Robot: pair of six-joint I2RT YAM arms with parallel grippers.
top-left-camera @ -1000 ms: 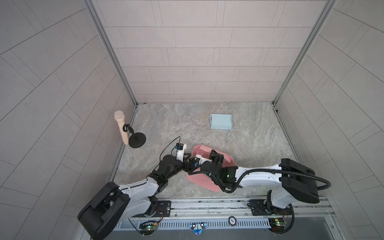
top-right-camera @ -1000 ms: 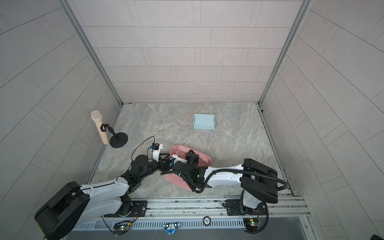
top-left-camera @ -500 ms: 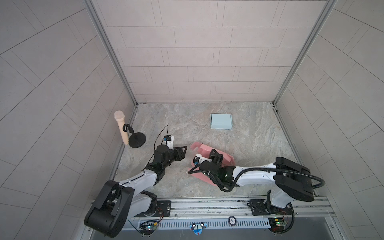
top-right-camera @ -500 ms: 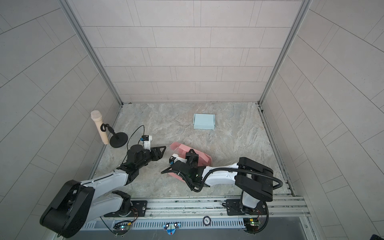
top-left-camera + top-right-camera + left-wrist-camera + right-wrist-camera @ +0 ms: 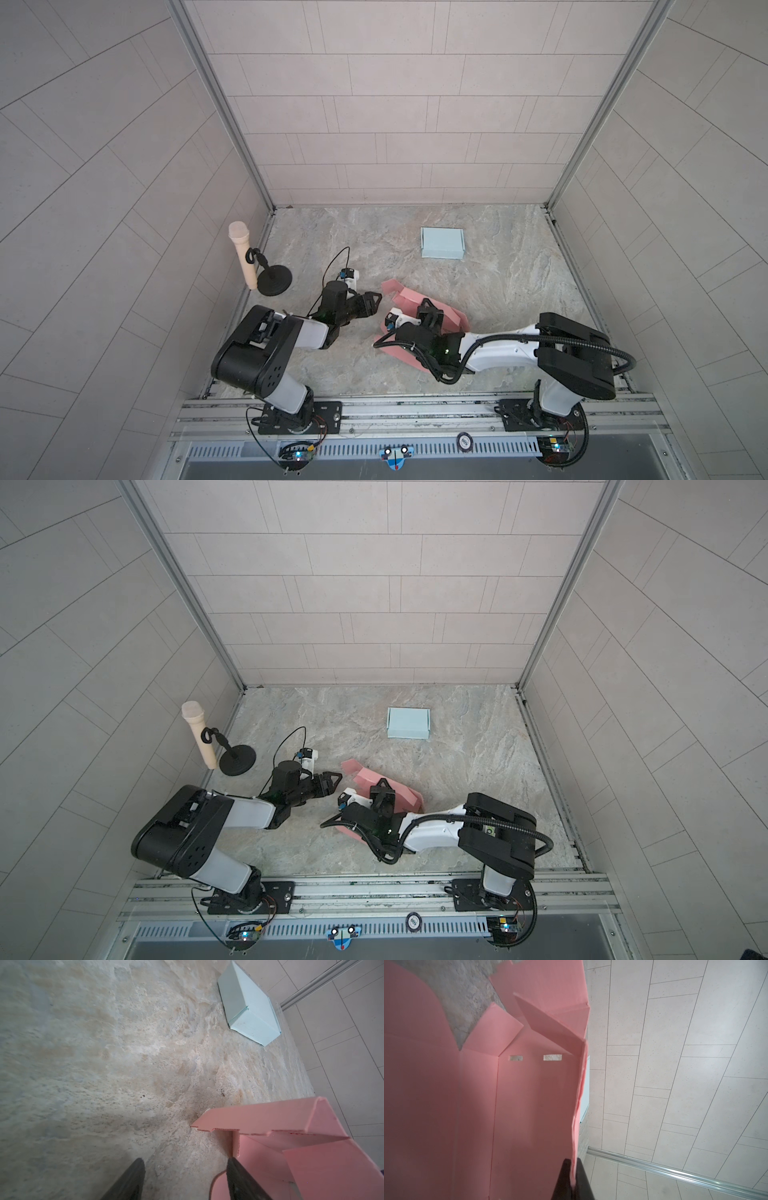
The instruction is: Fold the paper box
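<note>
Two black-and-white arms (image 5: 303,334), black cables (image 5: 625,361)

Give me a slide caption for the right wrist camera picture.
Right gripper pinches a raised edge of the partly folded pink box, two slots showing in its panel.

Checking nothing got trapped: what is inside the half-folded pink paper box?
Only bare pink panels of the pink paper box and two slots showing table through them; the right gripper pinches its raised wall. In both top views the right arm covers its near part.
</note>
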